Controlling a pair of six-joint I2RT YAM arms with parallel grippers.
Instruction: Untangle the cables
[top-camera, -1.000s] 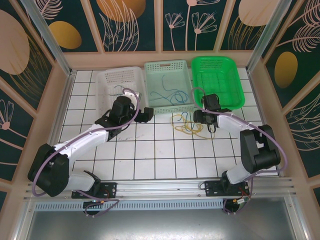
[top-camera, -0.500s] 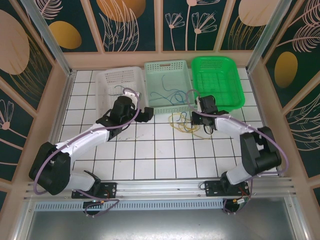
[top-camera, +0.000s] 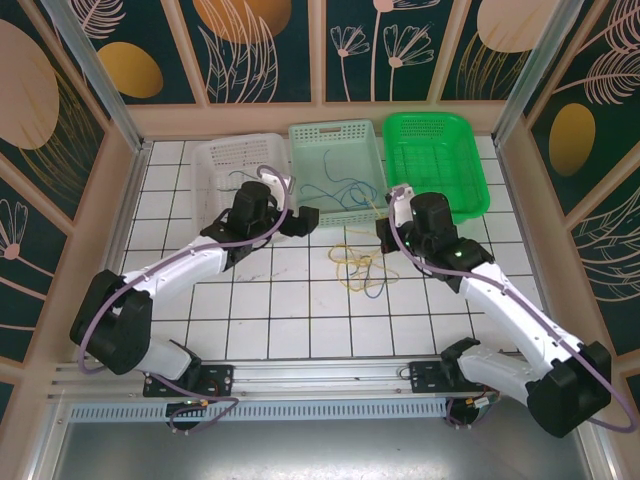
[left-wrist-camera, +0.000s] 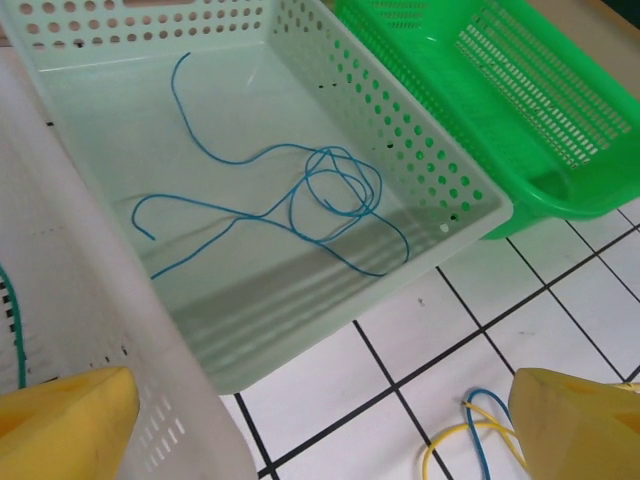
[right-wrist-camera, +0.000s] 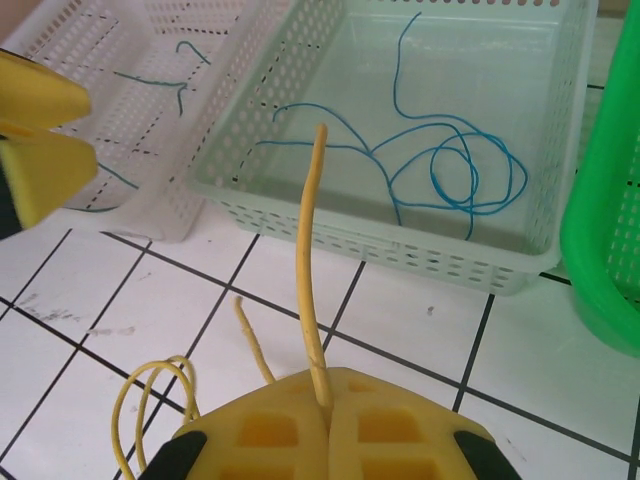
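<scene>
From above, the left end effector (top-camera: 299, 221) is spread wide apart beside the pale green basket (top-camera: 335, 128). Yellow cables (top-camera: 355, 262) lie on the worktop (top-camera: 300, 320).

Left wrist: a blue cable (left-wrist-camera: 330, 185) lies in that basket.

Right wrist: the right end effector (right-wrist-camera: 328, 405) is clamped on one yellow cable (right-wrist-camera: 308, 260).

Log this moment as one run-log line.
right gripper: shut on yellow cable | left gripper: open, empty, by pale-green basket | blue cable: inside that basket
</scene>
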